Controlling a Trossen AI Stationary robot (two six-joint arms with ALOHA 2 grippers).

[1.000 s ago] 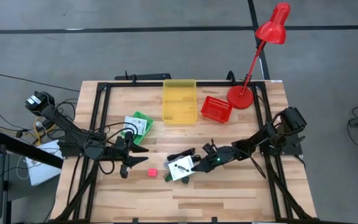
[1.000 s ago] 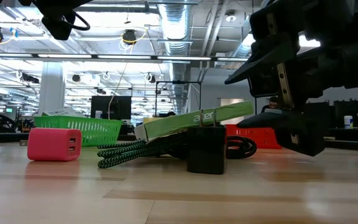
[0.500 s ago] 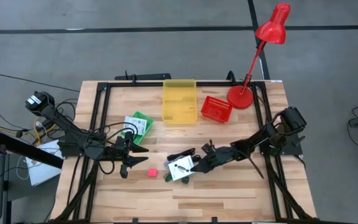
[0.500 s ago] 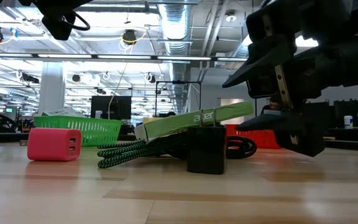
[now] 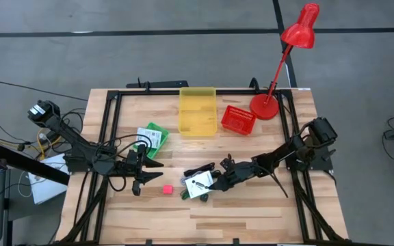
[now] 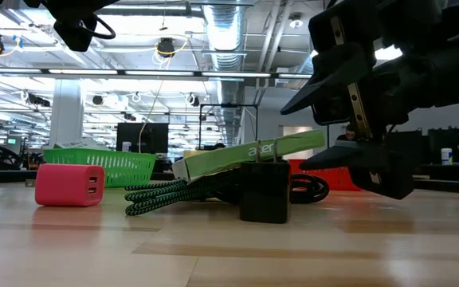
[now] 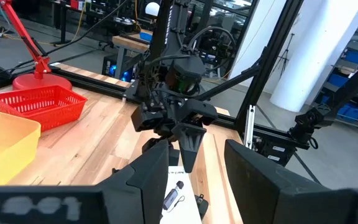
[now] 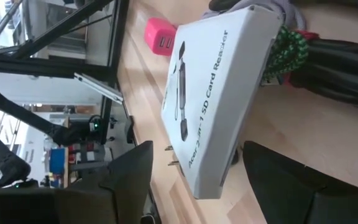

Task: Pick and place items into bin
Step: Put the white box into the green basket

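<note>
A robotics lab or workshop is showing here: exposed ceiling ducts and strip lights are hanging over rows of benches. A wooden surface is sitting inside a black frame on grey concrete floor.

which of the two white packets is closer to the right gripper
The white packet with black print, lying on the black cable bundle right in front of the right gripper. The packet in the green basket lies farther back, nearer the left arm.
</note>
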